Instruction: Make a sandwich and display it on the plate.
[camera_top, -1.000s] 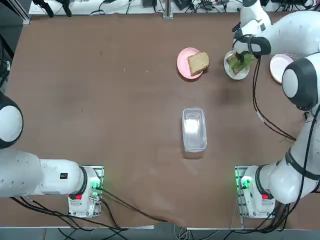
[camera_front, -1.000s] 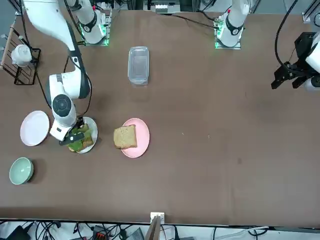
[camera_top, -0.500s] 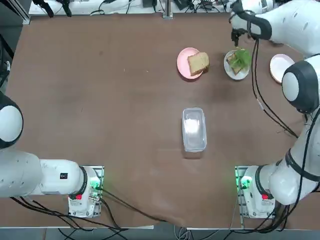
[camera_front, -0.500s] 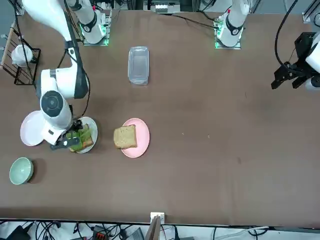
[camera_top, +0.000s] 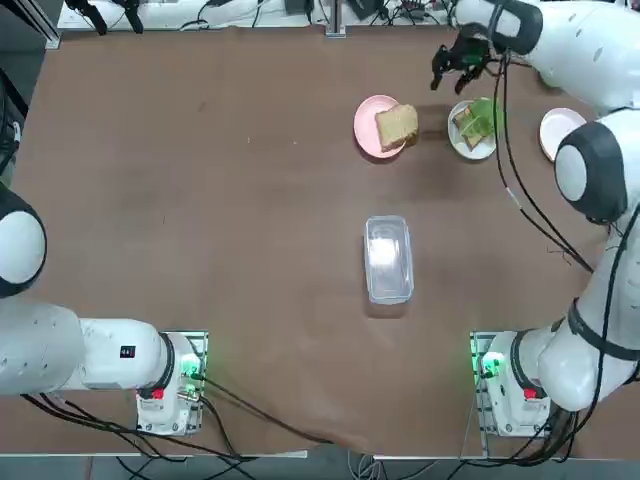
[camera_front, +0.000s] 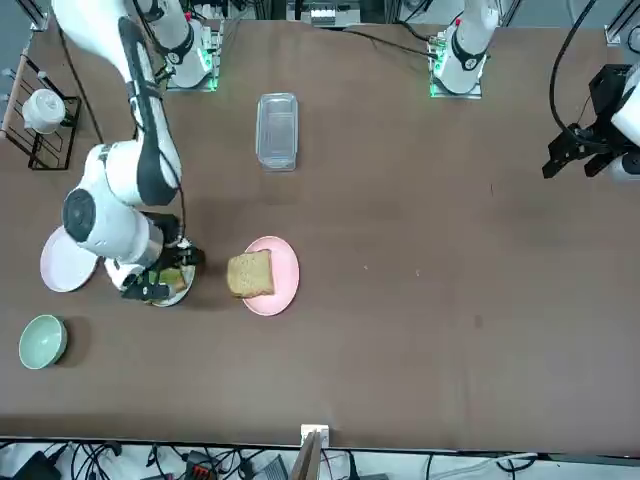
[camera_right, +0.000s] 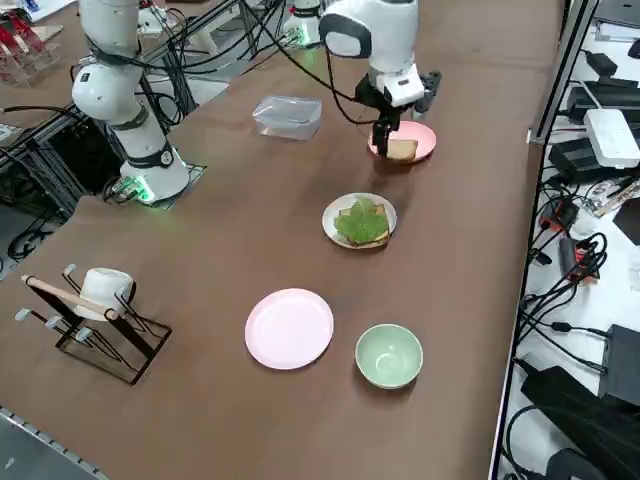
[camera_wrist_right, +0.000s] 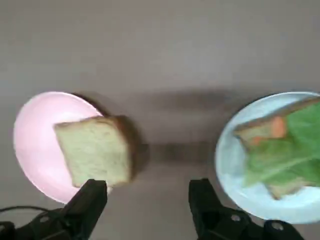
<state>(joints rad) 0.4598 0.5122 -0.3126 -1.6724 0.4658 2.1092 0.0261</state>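
Bread (camera_wrist_right: 95, 152) is lying on the pink plate (camera_wrist_right: 31, 142) to one side of your right gripper (camera_wrist_right: 147, 197); on the other side the white plate (camera_wrist_right: 227, 167) is carrying bread, orange filling and lettuce (camera_wrist_right: 287, 145). The gripper is hovering between both plates, fingers (camera_wrist_right: 90, 200) standing wide and gripping nothing.

Two pink plates (camera_right: 289, 328) (camera_right: 417, 139), one white plate (camera_right: 334, 222), one bowl (camera_right: 389, 355), one clear container (camera_right: 288, 115)
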